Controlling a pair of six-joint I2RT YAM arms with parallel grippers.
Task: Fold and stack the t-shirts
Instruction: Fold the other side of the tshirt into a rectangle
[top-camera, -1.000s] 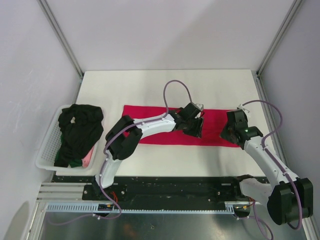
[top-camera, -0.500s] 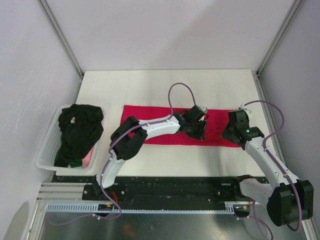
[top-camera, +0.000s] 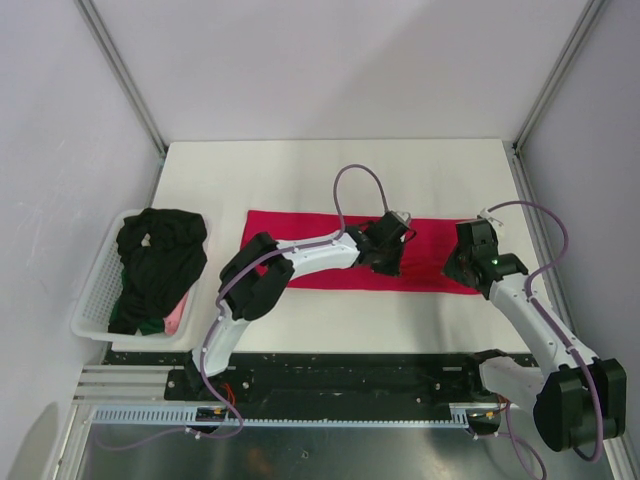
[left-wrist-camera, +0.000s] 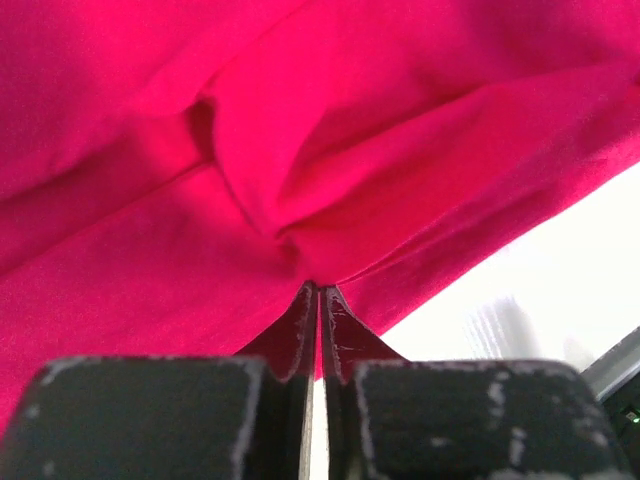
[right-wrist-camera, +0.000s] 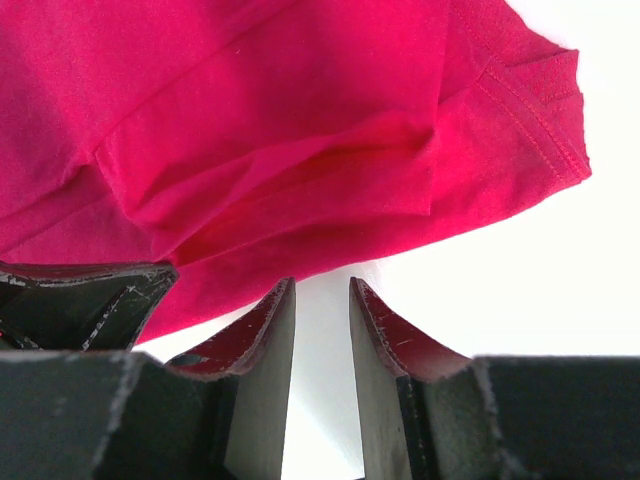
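Observation:
The crimson-red t-shirt (top-camera: 430, 243) lies as a long folded strip across the middle of the table. My left gripper (top-camera: 388, 266) is shut on a fold of the red t-shirt (left-wrist-camera: 300, 120) near its near edge; the cloth puckers at its tips (left-wrist-camera: 318, 287). My right gripper (top-camera: 452, 270) is open a little and empty, well above bare table at the near edge of the red t-shirt (right-wrist-camera: 300, 120), close to its right sleeve. The dark t-shirt (top-camera: 160, 260) lies crumpled in the basket, with a bit of the pale pink t-shirt (top-camera: 175, 318) under it.
The white lattice basket (top-camera: 92, 305) stands off the table's left edge. A black finger of the left gripper (right-wrist-camera: 80, 300) shows at the left of the right wrist view, close to my right gripper. Frame posts stand at the back corners.
My left gripper has shifted slightly right and down while closing on the red cloth. My right gripper has stayed almost where it was.

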